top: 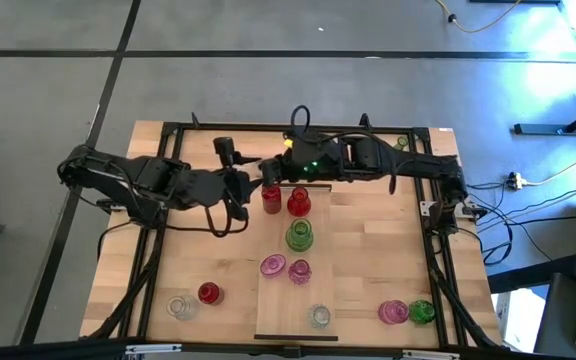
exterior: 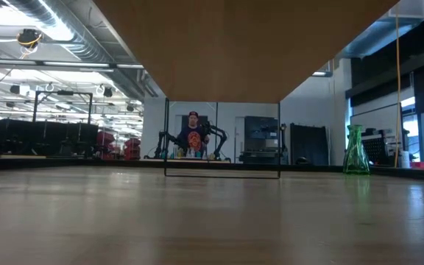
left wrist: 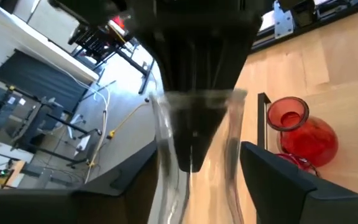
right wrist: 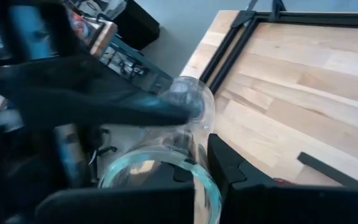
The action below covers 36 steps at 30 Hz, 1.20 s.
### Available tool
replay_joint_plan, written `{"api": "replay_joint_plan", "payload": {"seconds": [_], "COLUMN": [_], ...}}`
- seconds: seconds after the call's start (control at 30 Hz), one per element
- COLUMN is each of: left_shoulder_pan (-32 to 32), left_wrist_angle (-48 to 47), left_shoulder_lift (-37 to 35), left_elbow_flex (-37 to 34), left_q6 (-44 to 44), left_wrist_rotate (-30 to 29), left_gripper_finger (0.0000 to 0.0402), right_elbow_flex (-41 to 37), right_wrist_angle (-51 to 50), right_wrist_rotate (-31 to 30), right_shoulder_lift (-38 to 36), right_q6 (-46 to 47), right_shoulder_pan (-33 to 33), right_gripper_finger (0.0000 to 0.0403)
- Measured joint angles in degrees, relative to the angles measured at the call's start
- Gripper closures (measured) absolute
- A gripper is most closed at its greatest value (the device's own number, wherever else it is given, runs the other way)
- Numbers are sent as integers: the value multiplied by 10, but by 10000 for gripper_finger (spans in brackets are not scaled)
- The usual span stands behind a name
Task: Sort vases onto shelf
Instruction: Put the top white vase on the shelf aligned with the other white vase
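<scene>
A clear vase (left wrist: 197, 124) is held in the air by my right gripper, over the shelf's far left corner. My left gripper (top: 242, 186) reaches in from the left with its fingers open around it. My right gripper (top: 265, 176) reaches in from the right to the vase's mouth. The shelf (top: 313, 290) carries two red vases (top: 298, 202), a green vase (top: 299, 236), two pink vases (top: 273, 265) and a clear vase (top: 319, 316), all upright. The low view shows neither gripper. My left gripper has the clear vase between its two part-open fingers (left wrist: 272, 177), not yet closed on it. The vase is lifted clear and its mouth points toward the right gripper. My right gripper has one finger (left wrist: 191, 149) inside the vase's flared mouth (right wrist: 166, 171) and the other finger (right wrist: 229, 165) outside the rim.
On the tabletop stand a clear vase (top: 179, 307) and a red vase (top: 209, 293) near left, and a pink vase (top: 393, 312) and a green vase (top: 421, 312) near right. A black frame (top: 168, 130) rims the table. A green vase (exterior: 355, 151) shows in the low view.
</scene>
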<state>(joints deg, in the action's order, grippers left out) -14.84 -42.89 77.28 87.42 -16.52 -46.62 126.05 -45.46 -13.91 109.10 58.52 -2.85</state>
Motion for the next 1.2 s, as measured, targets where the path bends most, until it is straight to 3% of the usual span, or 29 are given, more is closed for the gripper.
{"api": "replay_joint_plan", "payload": {"seconds": [0.23, 0.53, 1.2], "left_shoulder_pan": [9, 4, 4], "left_wrist_angle": [3, 23, 3], "left_shoulder_lift": [0, 0, -2], "left_elbow_flex": [0, 0, 0], "left_q6": [-1, 3, 46], "left_wrist_rotate": [0, 6, 4], "left_gripper_finger": [171, 232, 232], "right_elbow_flex": [1, 1, 0], "right_wrist_angle": [4, -1, 16], "right_wrist_rotate": [-2, 8, 26], "right_shoulder_lift": [-1, -2, 0], "right_q6": [-2, -3, -50], "right_shoulder_pan": [-3, -2, -1], "right_gripper_finger": [402, 402, 375]}}
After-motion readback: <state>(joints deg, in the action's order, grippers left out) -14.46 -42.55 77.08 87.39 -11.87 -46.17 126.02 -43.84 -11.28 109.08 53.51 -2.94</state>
